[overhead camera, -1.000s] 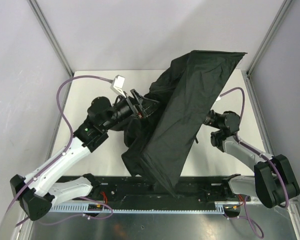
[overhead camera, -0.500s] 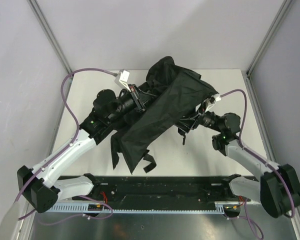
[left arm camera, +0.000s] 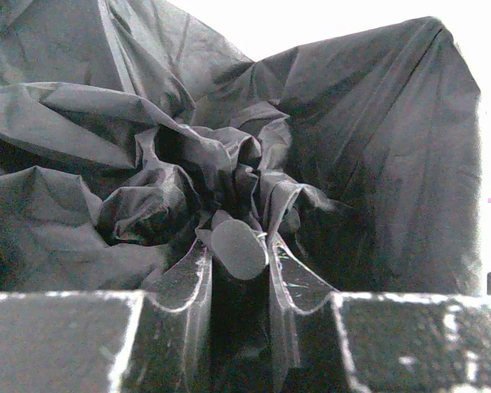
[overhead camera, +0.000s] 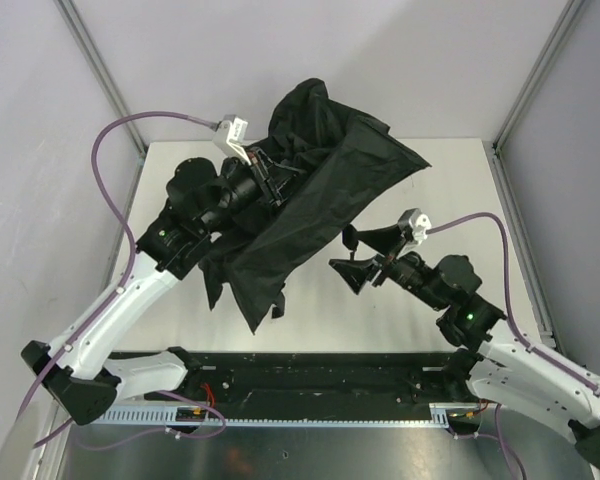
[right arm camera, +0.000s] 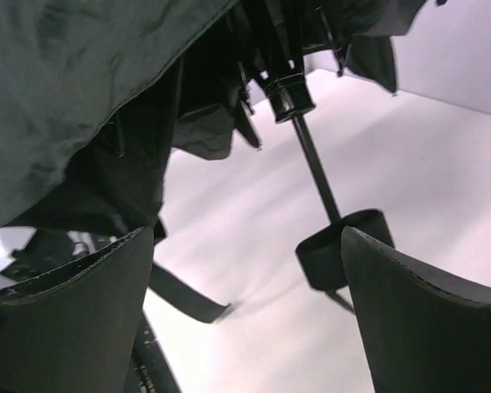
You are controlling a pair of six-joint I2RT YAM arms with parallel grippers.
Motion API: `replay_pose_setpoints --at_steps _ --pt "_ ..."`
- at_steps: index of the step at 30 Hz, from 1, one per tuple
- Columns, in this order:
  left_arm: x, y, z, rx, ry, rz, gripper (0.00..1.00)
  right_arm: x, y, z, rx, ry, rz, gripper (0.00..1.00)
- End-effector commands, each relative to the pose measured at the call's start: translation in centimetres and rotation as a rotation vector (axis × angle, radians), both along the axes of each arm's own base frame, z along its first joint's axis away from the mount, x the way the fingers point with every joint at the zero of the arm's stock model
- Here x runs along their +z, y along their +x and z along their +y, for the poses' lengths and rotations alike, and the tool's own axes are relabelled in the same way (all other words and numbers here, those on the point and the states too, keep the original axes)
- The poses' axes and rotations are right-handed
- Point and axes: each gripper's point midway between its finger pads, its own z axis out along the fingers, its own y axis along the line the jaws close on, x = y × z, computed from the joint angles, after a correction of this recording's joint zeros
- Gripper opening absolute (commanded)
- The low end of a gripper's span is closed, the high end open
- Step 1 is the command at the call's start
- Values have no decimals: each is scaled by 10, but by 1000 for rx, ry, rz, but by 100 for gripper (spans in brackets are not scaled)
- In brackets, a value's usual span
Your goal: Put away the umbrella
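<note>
The black umbrella (overhead camera: 320,190) hangs above the table as a loose bunch of fabric that droops toward the near left. My left gripper (overhead camera: 270,185) grips it at its upper end. In the left wrist view the jaws (left arm camera: 239,246) are shut on the umbrella's rounded end cap, with crumpled fabric (left arm camera: 352,164) all around. My right gripper (overhead camera: 366,256) stands open just right of the fabric, holding nothing. The right wrist view shows the thin shaft (right arm camera: 311,155) running down to the stubby handle (right arm camera: 344,246), which lies beside one finger of the open right gripper (right arm camera: 245,237). A closure tab (right arm camera: 188,299) dangles lower left.
The white table (overhead camera: 460,190) is fenced by metal frame posts (overhead camera: 100,70) at the back corners and grey walls. A black rail (overhead camera: 310,375) runs along the near edge between the arm bases. Purple cables (overhead camera: 130,130) loop off both wrists.
The wide-spread canopy has collapsed into a bunch and shifted left and back. My left gripper closed on the umbrella's end. My right gripper opened, let go and stayed roughly in place.
</note>
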Motion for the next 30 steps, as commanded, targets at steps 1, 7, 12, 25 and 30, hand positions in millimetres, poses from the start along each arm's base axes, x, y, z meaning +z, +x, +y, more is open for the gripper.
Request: replay_pose_setpoints --at_steps 1,7,12,25,30 --pt "13 0 -2 -13 -2 0 0 7 40 -9 -296 -108 -83 97" --pt "3 0 -3 -21 23 37 0 31 66 16 -429 -182 -213 91" --pt "-4 -4 -7 -48 34 61 0 38 78 37 -419 -166 -233 69" --pt "23 -19 -18 -180 17 15 43 33 62 30 -165 161 -90 0" --pt "58 -32 6 -170 -34 -57 94 28 69 0 -150 242 -48 0"
